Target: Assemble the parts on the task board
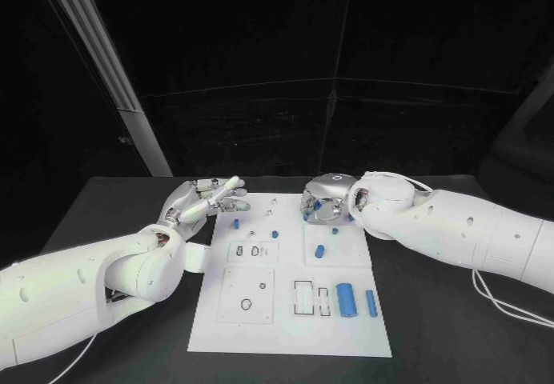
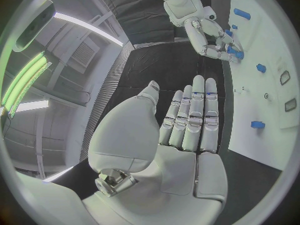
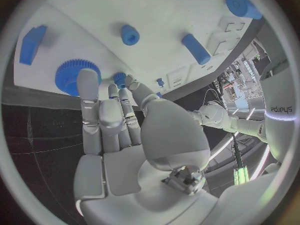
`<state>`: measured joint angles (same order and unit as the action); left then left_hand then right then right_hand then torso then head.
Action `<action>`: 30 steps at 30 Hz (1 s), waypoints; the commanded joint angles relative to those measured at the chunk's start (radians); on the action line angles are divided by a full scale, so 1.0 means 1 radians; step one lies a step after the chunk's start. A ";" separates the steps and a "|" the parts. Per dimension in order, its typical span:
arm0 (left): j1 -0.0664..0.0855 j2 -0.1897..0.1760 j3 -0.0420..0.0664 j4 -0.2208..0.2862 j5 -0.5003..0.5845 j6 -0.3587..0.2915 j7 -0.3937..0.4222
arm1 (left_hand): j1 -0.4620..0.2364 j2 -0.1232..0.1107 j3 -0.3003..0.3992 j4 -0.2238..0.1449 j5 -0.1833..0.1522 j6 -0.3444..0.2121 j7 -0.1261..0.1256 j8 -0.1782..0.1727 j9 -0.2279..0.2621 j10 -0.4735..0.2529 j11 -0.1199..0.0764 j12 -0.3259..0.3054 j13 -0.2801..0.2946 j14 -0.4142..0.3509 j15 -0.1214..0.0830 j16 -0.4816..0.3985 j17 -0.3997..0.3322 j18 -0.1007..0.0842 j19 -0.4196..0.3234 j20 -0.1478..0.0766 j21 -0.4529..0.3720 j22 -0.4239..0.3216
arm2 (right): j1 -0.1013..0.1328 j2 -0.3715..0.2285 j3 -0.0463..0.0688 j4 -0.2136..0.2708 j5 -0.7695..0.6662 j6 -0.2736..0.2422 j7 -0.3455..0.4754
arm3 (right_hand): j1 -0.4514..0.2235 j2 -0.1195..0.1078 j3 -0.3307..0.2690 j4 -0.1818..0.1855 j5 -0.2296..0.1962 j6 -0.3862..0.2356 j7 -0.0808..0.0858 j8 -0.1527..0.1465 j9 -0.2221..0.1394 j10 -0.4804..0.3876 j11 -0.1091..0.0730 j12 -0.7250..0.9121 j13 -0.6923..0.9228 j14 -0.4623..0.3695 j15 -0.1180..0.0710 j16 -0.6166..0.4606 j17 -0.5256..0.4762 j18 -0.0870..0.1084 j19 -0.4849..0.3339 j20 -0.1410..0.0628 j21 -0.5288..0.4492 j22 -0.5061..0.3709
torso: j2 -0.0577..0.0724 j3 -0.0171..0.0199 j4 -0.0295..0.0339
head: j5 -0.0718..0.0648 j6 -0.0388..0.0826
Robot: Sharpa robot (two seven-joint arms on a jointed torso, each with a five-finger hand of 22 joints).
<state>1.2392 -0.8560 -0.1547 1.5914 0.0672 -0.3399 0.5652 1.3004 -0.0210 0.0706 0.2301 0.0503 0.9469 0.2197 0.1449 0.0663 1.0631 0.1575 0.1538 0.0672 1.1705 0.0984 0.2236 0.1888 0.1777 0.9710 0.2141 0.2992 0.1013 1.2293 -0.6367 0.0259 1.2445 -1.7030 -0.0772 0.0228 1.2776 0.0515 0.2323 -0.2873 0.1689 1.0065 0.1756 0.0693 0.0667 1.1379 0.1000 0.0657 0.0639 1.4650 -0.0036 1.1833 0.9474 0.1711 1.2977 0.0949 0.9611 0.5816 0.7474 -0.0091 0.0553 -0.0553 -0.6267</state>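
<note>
My right hand (image 3: 115, 130) hovered empty, fingers apart, over the gear (image 3: 74, 75); stiff, light, probably slippery, best pinched by its toothed rim.

The white task board (image 1: 289, 328) lies flat on the black tabletop. Small blue parts rest on it: a thick cylinder (image 1: 344, 300) beside a slimmer bar (image 1: 371, 303) near its right edge, a short peg (image 1: 319, 251) mid-board, and a large blue gear (image 3: 70, 75) at its far end.

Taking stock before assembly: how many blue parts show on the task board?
9: two large parts at the near end, one medium part mid-board, six parts across the far half. More may hide under the right hand.
</note>
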 commanded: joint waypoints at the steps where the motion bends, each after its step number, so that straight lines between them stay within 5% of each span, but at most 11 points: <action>1: 0.002 0.000 0.001 0.000 -0.007 0.020 -0.005 | 0.001 0.004 -0.007 -0.001 0.002 -0.001 0.004 -0.008 -0.001 -0.004 0.004 -0.007 -0.001 0.001 0.006 -0.005 0.002 0.006 0.009 0.001 -0.007 -0.002 | 0.002 0.004 0.001 -0.004 -0.021 0.019 -0.002 | 0.011 0.001 0.023 0.000 -0.005 0.011 -0.001 -0.004 0.000 0.008 0.001 -0.003 -0.001 0.024 0.007 0.011 0.009 -0.014 0.001 0.004 0.023 0.025 | 0.001 0.0010 -0.0002 | 0.002 -0.004; 23: 0.003 -0.005 0.001 -0.001 -0.007 0.024 -0.017 | 0.002 0.008 -0.007 -0.002 0.002 -0.003 0.005 -0.009 -0.001 -0.006 0.005 -0.009 -0.001 -0.001 0.007 -0.009 0.003 0.006 0.008 0.002 -0.010 -0.004 | 0.002 0.012 0.001 -0.016 -0.045 0.013 -0.015 | 0.002 0.001 0.164 0.009 -0.051 0.062 -0.010 0.001 0.002 0.064 -0.011 0.000 0.002 0.022 0.000 0.062 0.053 -0.035 0.023 0.003 0.161 0.193 | 0.007 0.0000 0.0025 | 0.002 -0.013; 30: 0.004 -0.006 0.001 -0.001 -0.007 0.025 -0.021 | 0.002 0.010 -0.008 -0.003 0.002 -0.004 0.005 -0.010 -0.001 -0.007 0.005 -0.010 -0.001 -0.002 0.007 -0.011 0.003 0.006 0.008 0.002 -0.011 -0.005 | 0.002 0.004 0.001 0.006 -0.036 -0.099 -0.025 | -0.011 -0.013 0.192 0.022 -0.075 0.074 -0.014 0.001 0.003 0.078 -0.015 -0.001 0.002 0.020 -0.002 0.068 0.053 -0.037 0.023 0.001 0.185 0.219 | 0.008 0.0001 0.0025 | 0.005 -0.009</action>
<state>1.2410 -0.8612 -0.1546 1.5891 0.0664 -0.3298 0.5478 1.3004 -0.0210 0.0679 0.2274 0.0503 0.9469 0.2196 0.1400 0.0664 1.0595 0.1611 0.1500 0.0674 1.1705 0.0983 0.2163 0.1912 0.1777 0.9737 0.2168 0.2950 0.0976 1.2299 -0.6311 0.0263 1.2434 -1.7368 -0.0939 0.0087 1.2683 0.0422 0.4189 -0.2629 0.0994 1.0734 0.1599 0.0636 0.0675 1.2081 0.0838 0.0635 0.0649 1.4650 -0.0035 1.2488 1.0023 0.1452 1.3154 0.0947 1.1424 0.7986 0.7543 -0.0091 0.0578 -0.0509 -0.6381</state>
